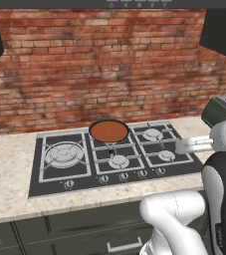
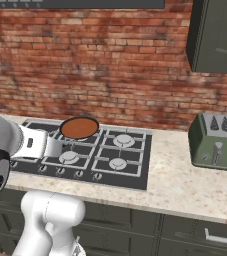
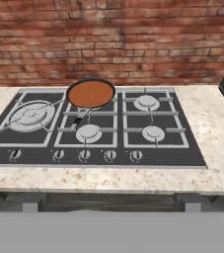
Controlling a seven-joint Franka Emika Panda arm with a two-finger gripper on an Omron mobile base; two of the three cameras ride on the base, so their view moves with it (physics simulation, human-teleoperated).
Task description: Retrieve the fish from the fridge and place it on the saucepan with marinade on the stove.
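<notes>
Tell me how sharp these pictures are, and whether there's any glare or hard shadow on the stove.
Left base view: the stove looks soft and pixelated, evenly lit, no glare. Right base view: flat light too, with only a faint shadow beside the toaster. Hand view: the pan and knobs read a bit crisper, brick wall blurry, no hard shadows.

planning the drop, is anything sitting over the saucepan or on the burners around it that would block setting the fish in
Nothing visible does. The saucepan on the stove holds only marinade, and the surrounding burners are bare.
</notes>
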